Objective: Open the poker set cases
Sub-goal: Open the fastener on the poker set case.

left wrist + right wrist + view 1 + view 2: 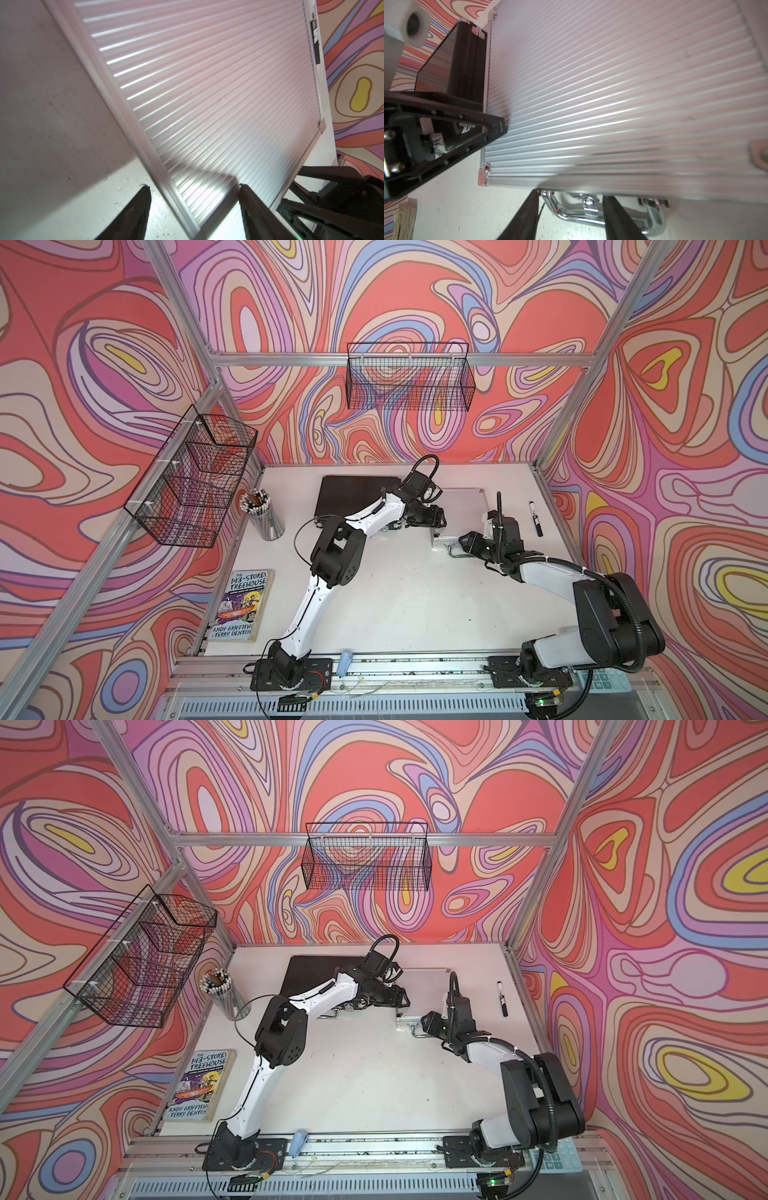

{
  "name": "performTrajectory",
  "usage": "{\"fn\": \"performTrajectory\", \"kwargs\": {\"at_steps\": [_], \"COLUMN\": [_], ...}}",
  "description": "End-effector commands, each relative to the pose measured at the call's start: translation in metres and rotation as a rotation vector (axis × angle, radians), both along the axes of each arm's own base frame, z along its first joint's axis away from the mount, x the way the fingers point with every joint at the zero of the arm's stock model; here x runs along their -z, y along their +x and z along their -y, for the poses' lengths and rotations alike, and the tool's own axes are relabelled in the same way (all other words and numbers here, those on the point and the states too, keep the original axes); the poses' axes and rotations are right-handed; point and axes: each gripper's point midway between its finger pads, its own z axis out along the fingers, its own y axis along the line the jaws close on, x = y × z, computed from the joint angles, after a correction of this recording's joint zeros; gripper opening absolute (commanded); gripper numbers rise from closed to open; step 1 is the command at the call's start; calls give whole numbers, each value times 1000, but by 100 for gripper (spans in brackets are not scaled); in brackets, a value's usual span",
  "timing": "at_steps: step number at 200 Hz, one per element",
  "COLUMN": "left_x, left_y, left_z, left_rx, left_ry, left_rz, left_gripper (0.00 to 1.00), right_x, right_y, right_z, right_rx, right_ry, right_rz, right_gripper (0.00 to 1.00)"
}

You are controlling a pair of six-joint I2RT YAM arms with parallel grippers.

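On the far half of the worktop [395, 593], 2 shut cases lie flat: black case [353, 493], silver case [461, 510] just beside it. Left tool [193, 187], spread, straddles the silver case's edge. Right tool [571, 193], spread, flanks its chrome handle [562, 215].

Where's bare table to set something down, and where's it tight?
Free: the table between the arms, from the cases to the front rail; a strip between book and left arm. Tight: the back row: pencil cup, black case, left gripper, silver case, right gripper, marker.
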Motion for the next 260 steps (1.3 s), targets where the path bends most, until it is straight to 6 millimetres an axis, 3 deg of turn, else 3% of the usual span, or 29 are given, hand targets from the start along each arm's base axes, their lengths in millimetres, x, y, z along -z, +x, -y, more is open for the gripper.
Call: {"fn": "performTrajectory", "kwargs": {"at_steps": [1,36,70,160,204,260], "left_x": [-5,-4,-3,-1,1,3], "left_y": [-4,-4,-6,-7,-8,-8], "left_z": [1,0,-1,0,-1,0], "left_rx": [14,12,11,13,14,16], "left_ry": [2,5,8,6,10,7], "left_rz": [3,0,-2,-7,-8,-13], "left_gripper": [69,68,68,68,67,67], "right_x": [-1,2,7,16,5,-10], "right_y": [-1,-2,-4,-5,-1,-6], "right_z": [0,-7,-12,-11,-23,-41], "right_rx": [-3,-16,-24,-19,-69,-167], "right_ry": [-20,-11,-11,-51,-3,62], "right_rz": [13,16,11,5,52,105], "right_gripper": [51,51,44,41,34,34]}}
